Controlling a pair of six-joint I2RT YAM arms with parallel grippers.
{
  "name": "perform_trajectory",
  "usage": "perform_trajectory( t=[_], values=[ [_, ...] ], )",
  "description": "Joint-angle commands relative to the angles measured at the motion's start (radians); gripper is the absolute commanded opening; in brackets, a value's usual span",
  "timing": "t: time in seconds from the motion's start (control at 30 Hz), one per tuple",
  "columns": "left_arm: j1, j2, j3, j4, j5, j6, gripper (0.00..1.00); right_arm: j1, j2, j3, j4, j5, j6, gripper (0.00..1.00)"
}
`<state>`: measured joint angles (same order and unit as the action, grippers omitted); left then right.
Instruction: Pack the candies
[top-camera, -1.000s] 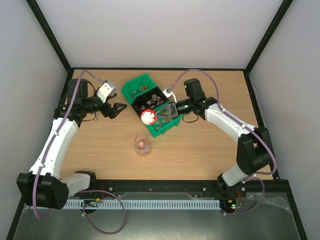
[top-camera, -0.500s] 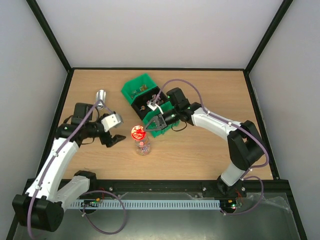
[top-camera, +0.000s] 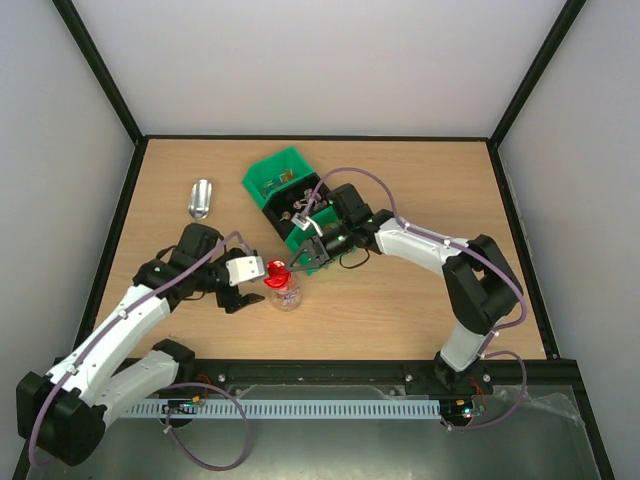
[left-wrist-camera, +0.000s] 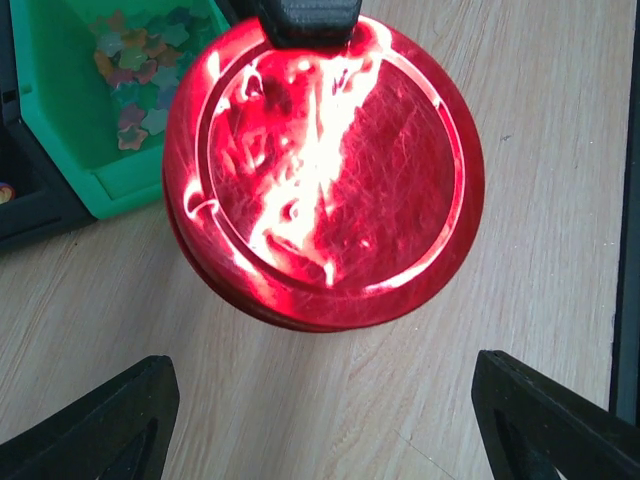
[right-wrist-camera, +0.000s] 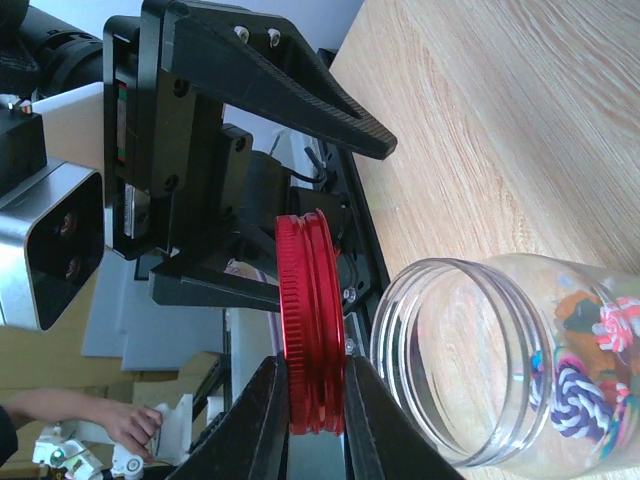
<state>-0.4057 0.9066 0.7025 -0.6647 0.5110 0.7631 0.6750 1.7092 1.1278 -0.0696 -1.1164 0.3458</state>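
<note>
My right end effector (right-wrist-camera: 316, 400) pinching red lid (right-wrist-camera: 310, 320), jar (right-wrist-camera: 470, 300) of candies (right-wrist-camera: 590, 385) just beside it, left end effector (left-wrist-camera: 320, 365) spread apart

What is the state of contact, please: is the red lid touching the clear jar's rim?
Apart. The right wrist view shows the red lid, held edge-on in the right gripper, with background visible between it and the clear jar.

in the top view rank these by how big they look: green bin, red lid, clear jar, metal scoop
1. green bin, clearly largest
2. metal scoop and clear jar: too alike to rank
3. red lid, smallest, seen tilted
</note>
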Motion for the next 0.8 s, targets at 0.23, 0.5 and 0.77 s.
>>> perform_trajectory(
  t=[0.23, 0.5, 0.77],
  values=[
    [-0.033, 0.051, -0.031, 0.092, -0.007, -0.021, 0.79, -0.004, 0.042, 0.006, -0.045, -0.004, -0.008, 0.06],
    [-0.045, 0.076, -0.043, 0.131, 0.014, -0.035, 0.68, -0.019, 0.044, 0.012, -0.071, 0.018, -0.022, 0.09],
    [-0.05, 0.096, -0.042, 0.161, 0.021, -0.053, 0.63, -0.023, 0.044, 0.026, -0.104, 0.029, -0.054, 0.13]
  ],
)
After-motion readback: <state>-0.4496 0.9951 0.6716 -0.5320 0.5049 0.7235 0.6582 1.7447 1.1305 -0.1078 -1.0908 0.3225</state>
